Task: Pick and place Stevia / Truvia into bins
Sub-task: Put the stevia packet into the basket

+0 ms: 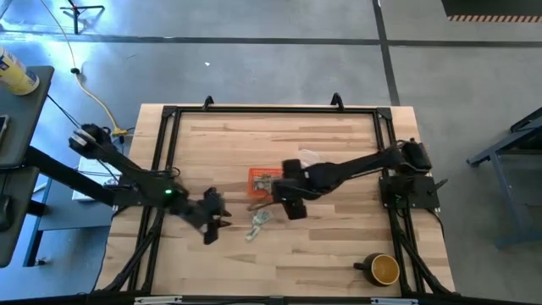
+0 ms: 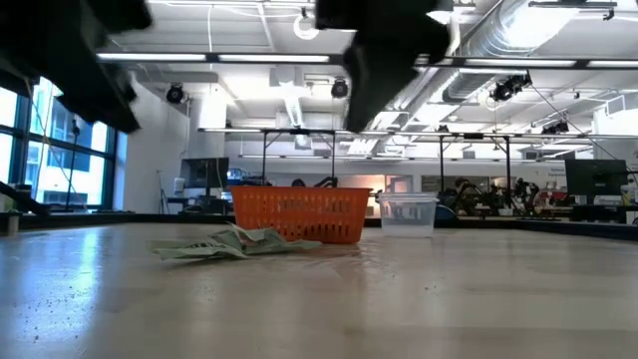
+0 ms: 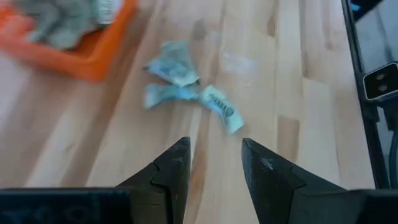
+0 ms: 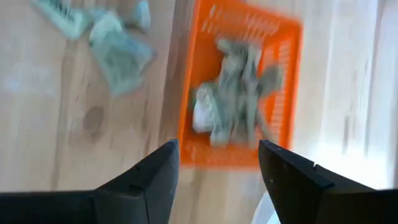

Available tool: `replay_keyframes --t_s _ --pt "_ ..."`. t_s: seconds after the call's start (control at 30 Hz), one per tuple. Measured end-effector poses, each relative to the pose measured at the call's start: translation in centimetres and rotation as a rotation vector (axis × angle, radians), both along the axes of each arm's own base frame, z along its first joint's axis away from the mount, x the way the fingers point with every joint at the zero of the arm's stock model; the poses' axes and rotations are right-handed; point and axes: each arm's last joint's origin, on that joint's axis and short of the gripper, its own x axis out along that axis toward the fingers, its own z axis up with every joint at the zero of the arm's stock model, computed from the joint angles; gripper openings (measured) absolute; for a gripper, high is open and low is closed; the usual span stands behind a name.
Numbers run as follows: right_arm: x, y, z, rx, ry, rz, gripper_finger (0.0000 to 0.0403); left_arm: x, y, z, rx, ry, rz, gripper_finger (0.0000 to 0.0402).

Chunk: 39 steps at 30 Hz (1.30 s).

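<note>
The orange bin (image 1: 263,179) sits mid-table and holds several pale green sachets (image 4: 233,99). A few more sachets (image 1: 258,222) lie loose on the wood just near of the bin; the left wrist view shows them (image 3: 186,93) as well. My left gripper (image 3: 214,165) is open, above the table left of the loose sachets (image 1: 216,222). My right gripper (image 4: 217,165) is open and empty, hovering by the bin's right near corner (image 1: 292,202). In the low view the sachets (image 2: 234,244) rest flat in front of the bin (image 2: 299,214).
A clear plastic cup (image 1: 310,158) stands right of the bin toward the far side, also seen in the low view as a clear cup (image 2: 407,213). A dark mug (image 1: 381,268) with yellow inside sits near the right near corner. A black frame (image 1: 169,119) borders the table.
</note>
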Motion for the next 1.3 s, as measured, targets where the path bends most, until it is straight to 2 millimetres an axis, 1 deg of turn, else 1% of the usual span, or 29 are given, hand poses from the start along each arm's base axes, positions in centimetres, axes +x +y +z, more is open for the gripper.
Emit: replay_keyframes --t_s 0.13,0.2,0.33,0.47,0.53,0.63,0.7,0.8,0.9,0.97,1.1,1.2,1.3 --pt "-3.9 1.0 -1.1 0.035 0.036 -0.083 0.0209 2.7 0.8 -1.8 -0.056 0.046 -0.025 0.0177" --pt "-5.9 1.5 -1.0 0.048 0.018 -0.134 0.0209 3.6 1.0 -2.3 -0.065 0.068 -0.014 0.0177" --pt "-9.5 1.8 -1.3 0.041 -0.026 -0.246 0.0209 5.9 0.6 -2.4 -0.089 0.094 0.014 0.0183" --pt "-12.2 1.7 -1.7 0.031 -0.063 -0.318 0.0209 8.5 -0.9 -2.5 -0.084 0.112 0.003 0.0205" --pt "-13.3 1.7 -2.2 0.026 -0.058 -0.321 0.0209 9.4 -1.5 -2.6 -0.084 0.136 0.014 0.0220" --pt "-14.6 1.7 -2.6 -0.004 -0.063 -0.307 0.0209 10.4 -1.9 -3.0 -0.059 0.165 0.035 0.0244" --pt "-15.3 1.6 -2.8 -0.020 -0.077 -0.302 0.0209 10.5 -2.2 -3.5 -0.075 0.211 0.054 0.0257" --pt "-16.1 1.4 -3.3 -0.026 -0.086 -0.315 0.0209 10.4 -3.3 -4.1 -0.111 0.253 0.062 0.0270" --pt "-16.5 1.1 -3.5 -0.039 -0.098 -0.329 0.0209 9.9 -4.4 -4.6 -0.114 0.281 0.086 0.0272" --pt "-16.6 1.0 -3.7 -0.048 -0.105 -0.330 0.0209 9.7 -4.7 -4.9 -0.098 0.277 0.124 0.0268" --pt "-16.5 0.9 -3.8 -0.059 -0.138 -0.342 0.0209 9.9 -4.4 -5.8 -0.059 0.284 0.198 0.0251" --pt "-16.3 0.6 -3.8 -0.055 -0.147 -0.351 0.0209 10.5 -4.1 -6.1 -0.087 0.267 0.205 0.0240" --pt "-16.3 0.4 -3.8 -0.061 -0.142 -0.361 0.0209 10.6 -4.1 -6.5 -0.075 0.271 0.211 0.0234"
